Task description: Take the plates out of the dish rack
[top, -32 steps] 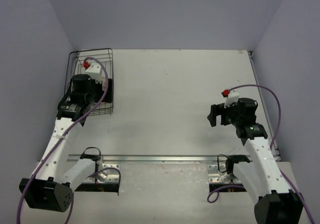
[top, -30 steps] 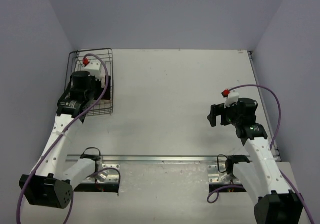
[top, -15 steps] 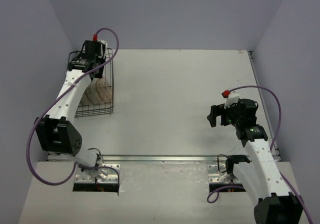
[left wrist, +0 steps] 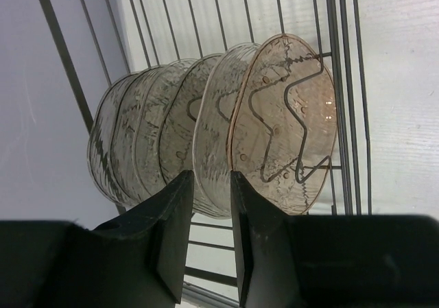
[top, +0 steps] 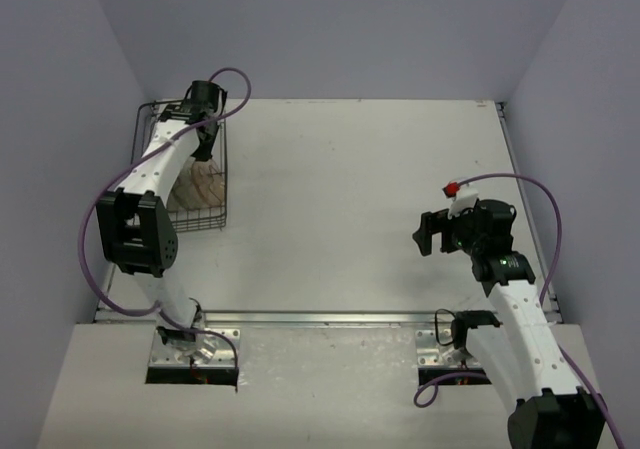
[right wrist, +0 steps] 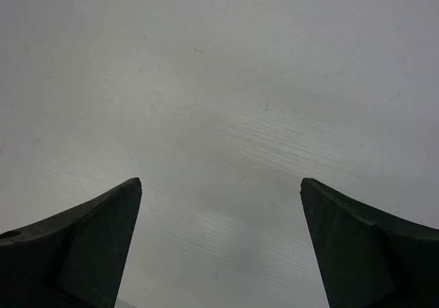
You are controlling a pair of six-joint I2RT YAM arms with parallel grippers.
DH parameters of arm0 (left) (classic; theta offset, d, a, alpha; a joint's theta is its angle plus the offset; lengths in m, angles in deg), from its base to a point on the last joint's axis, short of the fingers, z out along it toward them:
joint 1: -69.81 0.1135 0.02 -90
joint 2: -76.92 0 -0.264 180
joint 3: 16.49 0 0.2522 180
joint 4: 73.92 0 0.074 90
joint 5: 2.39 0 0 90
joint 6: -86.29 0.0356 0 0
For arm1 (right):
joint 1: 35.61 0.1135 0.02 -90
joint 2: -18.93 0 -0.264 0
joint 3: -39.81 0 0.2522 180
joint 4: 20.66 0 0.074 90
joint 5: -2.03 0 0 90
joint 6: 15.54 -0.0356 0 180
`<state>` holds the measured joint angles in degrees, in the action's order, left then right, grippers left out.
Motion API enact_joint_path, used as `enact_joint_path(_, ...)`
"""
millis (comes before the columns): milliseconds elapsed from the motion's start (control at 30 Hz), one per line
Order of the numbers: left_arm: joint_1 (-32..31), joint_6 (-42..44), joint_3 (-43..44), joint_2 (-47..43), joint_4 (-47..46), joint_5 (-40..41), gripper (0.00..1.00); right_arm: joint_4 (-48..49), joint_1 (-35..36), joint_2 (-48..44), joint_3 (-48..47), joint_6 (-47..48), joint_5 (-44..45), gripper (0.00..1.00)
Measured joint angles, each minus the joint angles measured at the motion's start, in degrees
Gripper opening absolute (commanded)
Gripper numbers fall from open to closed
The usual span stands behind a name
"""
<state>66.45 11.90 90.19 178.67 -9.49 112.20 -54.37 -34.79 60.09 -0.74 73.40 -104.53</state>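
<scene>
Plates (left wrist: 274, 116) all upright in rack (left wrist: 62, 54), upper left. Left end effector (left wrist: 209, 176), mid-rack one second ago, now at far end, jaws narrowed around one rim, grip unconfirmed; first lift pending. Right end effector (right wrist: 220, 181) wide, idle.

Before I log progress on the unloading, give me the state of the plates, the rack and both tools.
plates: standing on edge in a row inside the rack, none lifted out
dish rack: loaded, upright on the table
left tool: fingers nearly together at the plates' rims; whether it grips one cannot be told
right tool: wide open, holding nothing, over the table
</scene>
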Motion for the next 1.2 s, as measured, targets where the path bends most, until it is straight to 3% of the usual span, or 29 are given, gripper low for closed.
enact_joint_path(367, 0.0, -1.4, 0.09, 4.82, 1.16, 0.39, 0.23, 0.68, 0.0, -0.5, 0.49, 0.0, -0.15, 0.99)
enact_joint_path(800, 0.0, -3.55, 0.4, 6.34, 1.79, 4.24, 0.01, 0.72, 0.0, -1.18, 0.8, 0.0, -0.23, 0.99)
enact_joint_path(1200, -1.68, -3.82, 5.47, 6.36, 3.11, 12.03, 0.0, 1.08, 0.0, -1.76, 0.96, 0.0, -0.61, 0.99)
